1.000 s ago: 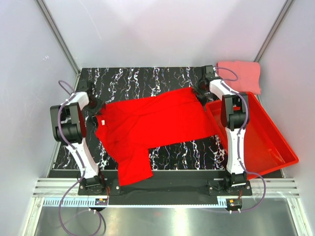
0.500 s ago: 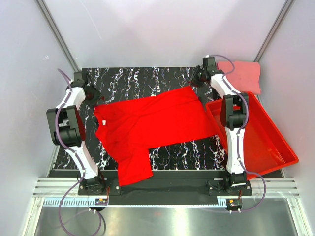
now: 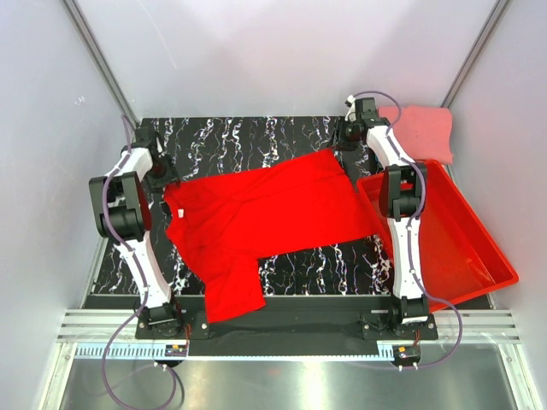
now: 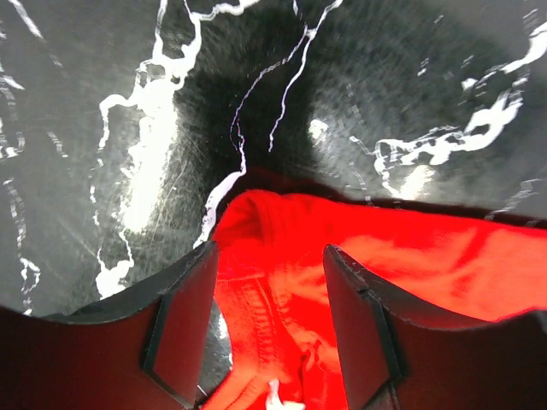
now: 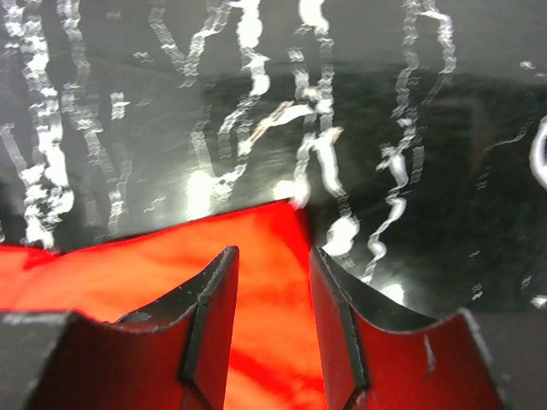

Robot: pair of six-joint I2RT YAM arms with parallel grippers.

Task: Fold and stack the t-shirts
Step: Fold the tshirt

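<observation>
**Fold preparation: far edge of the garment**

The red t-shirt is laid spread on the black marbled worktop, with one sleeve reaching toward the near edge. A folded salmon-pink t-shirt is placed at the far right corner, behind the red bin.

The left end effector is positioned over the far left corner of the red shirt. Its jaws are parted, a rounded fold of cloth lies between them, and nothing is clamped. The right end effector is positioned over the far right corner. Its jaws are likewise parted, the pointed cloth corner lies between them, and nothing is held.

The step in hand is judged to be the taking of both far corners for the first fold.

1. Both end effectors should be lowered until the cloth is fully enclosed by the jaws.
2. At the left corner, all bunched layers should be caught together.
3. Both corners should be closed on at the same moment.
4. The edge should be kept taut and level while it is carried.
5. The bin wall beside the right arm should be avoided.
</observation>
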